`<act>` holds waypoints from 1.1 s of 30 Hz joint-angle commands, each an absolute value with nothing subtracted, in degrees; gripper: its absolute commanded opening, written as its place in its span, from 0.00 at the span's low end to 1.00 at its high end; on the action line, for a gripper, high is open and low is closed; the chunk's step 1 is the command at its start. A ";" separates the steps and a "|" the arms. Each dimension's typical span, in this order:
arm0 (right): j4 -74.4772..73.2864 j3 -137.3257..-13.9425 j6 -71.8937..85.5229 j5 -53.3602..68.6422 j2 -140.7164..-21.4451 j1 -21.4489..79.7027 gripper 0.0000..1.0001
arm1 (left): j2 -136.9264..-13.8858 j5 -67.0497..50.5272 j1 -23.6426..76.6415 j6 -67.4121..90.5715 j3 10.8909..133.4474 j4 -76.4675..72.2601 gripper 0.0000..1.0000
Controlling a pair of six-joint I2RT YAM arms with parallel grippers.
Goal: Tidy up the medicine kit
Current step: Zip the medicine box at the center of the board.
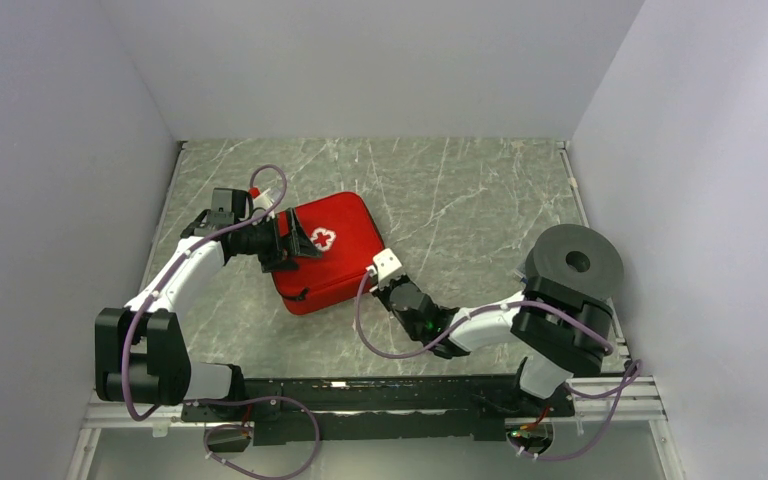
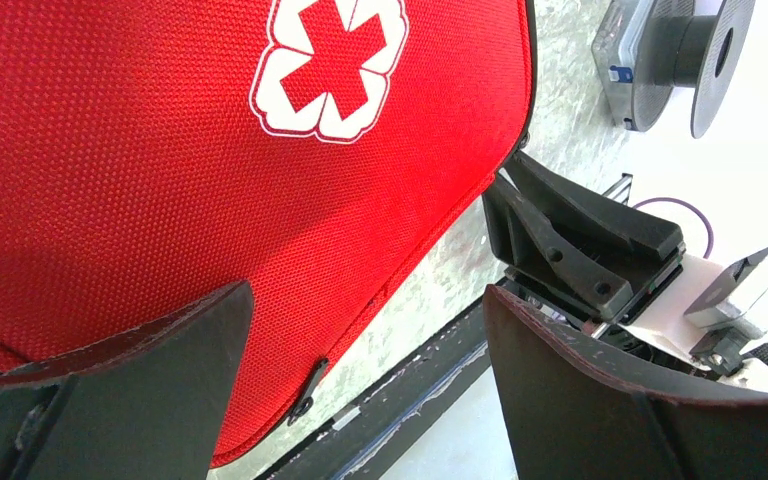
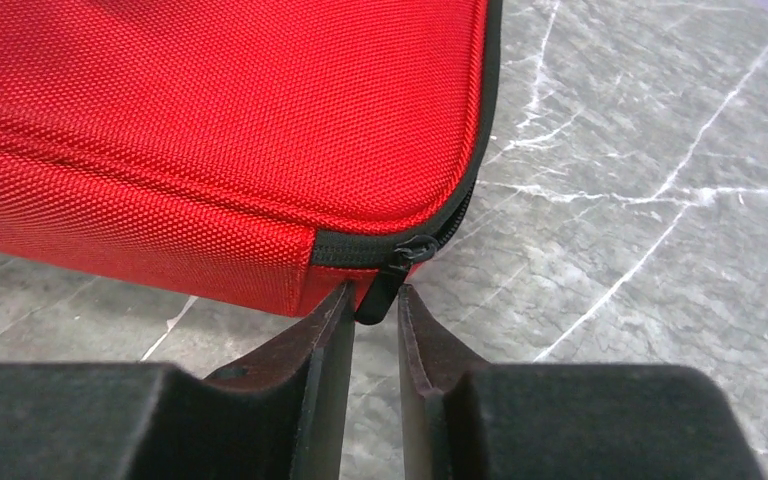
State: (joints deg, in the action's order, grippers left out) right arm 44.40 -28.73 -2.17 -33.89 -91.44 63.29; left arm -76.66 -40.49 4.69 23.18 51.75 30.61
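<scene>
The medicine kit [image 1: 335, 262] is a red zip case with a white cross, lying closed on the marble table left of centre. My left gripper [image 1: 285, 242] is at its left edge, jaws wide open, nothing between them; in the left wrist view the left gripper [image 2: 370, 390] hovers over the kit's lid [image 2: 160, 150] and a black zip pull [image 2: 305, 390]. My right gripper [image 1: 385, 272] is at the kit's near right corner. In the right wrist view the right gripper [image 3: 375, 297] is narrowed round a black zipper pull [image 3: 382, 285], with a slim gap still showing.
A grey round disc [image 1: 573, 262] stands at the right, close to the right arm's elbow. White walls close in the table on three sides. A black rail [image 1: 380, 392] runs along the near edge by the arm bases.
</scene>
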 commanded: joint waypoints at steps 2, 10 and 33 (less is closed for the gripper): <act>47.53 -32.07 -4.78 -39.76 -92.86 62.93 0.13 | -76.13 -41.58 4.51 21.97 51.06 30.37 0.92; 49.33 -30.80 -8.42 -37.30 -92.05 62.85 0.00 | -76.03 -41.59 4.49 21.91 51.08 30.52 0.92; 43.67 -18.72 4.02 2.10 -72.22 54.22 0.00 | -71.79 -47.76 5.08 22.07 49.94 26.93 0.92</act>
State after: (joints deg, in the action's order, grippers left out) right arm 41.47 -18.13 0.05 -7.70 -75.83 54.02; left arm -75.29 -43.86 4.69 23.18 50.74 29.82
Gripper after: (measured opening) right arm 0.010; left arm 0.922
